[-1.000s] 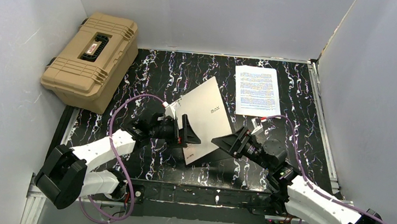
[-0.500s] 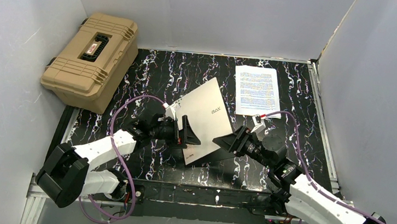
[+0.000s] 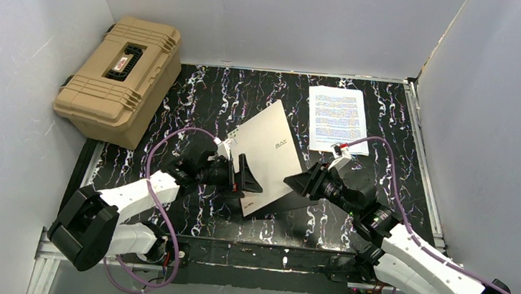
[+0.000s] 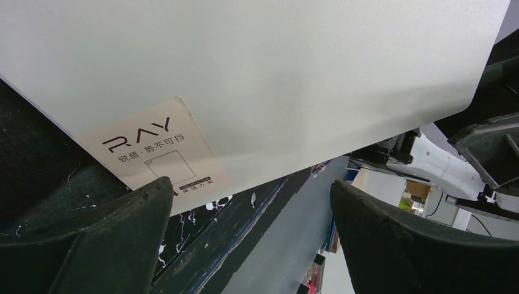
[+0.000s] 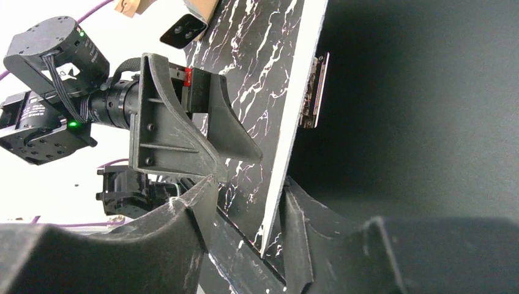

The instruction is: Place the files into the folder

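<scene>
"RAY" printed on the folder (image 4: pixel 318 73)

— What does the table look like on your feed?
— I see a black top (image 3: pixel 198 90) veined with white, like marble.
— And on it?
— At the far left corner I've got a tan ribbed hard case (image 3: pixel 120 79), lid shut, reaching past the left edge of the black surface. At the far right the files (image 3: pixel 337 118) lie flat, printed side up, roughly square to the right edge.
— The middle?
— The folder (image 3: pixel 267 158), cream side up, turned diagonally. Its right-hand side looks raised, with a shadow beneath; I can't tell how much rests flat. It sits well apart from the case, near the files, not touching them.
</scene>
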You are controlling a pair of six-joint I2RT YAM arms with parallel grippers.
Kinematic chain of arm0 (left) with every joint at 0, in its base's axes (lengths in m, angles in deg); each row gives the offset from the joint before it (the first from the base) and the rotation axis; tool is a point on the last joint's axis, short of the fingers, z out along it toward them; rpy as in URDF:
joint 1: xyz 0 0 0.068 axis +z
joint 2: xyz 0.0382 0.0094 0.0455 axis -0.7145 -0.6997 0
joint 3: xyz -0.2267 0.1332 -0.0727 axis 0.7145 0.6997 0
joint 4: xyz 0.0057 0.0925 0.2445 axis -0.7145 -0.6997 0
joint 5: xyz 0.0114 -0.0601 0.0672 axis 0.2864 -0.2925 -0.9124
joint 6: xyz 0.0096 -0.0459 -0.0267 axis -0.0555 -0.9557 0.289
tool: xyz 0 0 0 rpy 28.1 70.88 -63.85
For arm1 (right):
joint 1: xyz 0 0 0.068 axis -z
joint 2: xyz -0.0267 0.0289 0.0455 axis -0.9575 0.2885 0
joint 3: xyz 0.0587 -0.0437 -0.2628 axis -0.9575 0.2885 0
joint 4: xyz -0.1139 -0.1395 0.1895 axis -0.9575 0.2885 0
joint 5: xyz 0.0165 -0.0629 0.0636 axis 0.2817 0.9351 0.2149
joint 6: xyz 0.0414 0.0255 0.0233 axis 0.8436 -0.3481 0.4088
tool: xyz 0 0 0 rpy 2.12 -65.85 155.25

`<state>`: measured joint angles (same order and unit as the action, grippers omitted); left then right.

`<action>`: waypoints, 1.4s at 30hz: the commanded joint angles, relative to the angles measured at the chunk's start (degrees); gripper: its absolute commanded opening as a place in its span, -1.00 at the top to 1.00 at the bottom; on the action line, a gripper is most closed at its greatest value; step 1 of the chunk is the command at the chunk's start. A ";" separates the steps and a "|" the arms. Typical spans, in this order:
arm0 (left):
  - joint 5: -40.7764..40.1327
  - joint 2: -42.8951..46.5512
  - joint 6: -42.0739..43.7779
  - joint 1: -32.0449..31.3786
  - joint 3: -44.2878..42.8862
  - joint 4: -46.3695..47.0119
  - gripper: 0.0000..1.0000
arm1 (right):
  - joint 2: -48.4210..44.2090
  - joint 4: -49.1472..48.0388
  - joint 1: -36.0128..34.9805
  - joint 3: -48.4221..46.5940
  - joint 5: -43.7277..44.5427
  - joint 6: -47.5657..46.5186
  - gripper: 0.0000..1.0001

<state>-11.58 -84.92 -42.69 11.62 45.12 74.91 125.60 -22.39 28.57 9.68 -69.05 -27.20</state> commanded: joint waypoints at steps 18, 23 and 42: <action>-3.98 7.98 4.41 2.19 -11.09 -21.99 -0.96 | 2.53 8.01 -0.16 -11.47 2.43 -14.35 0.97; -7.44 8.53 7.78 2.76 -20.16 -33.19 -0.96 | 4.65 11.00 -0.20 -14.86 2.00 -17.55 0.97; -15.25 1.41 5.43 6.13 -44.28 -48.75 -0.96 | 16.82 27.28 -9.48 -34.30 18.26 -26.74 0.97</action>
<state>-24.89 -81.99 -36.61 17.02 4.88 29.73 140.81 2.88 22.21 -18.28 -59.54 -50.63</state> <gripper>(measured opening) 0.983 0.042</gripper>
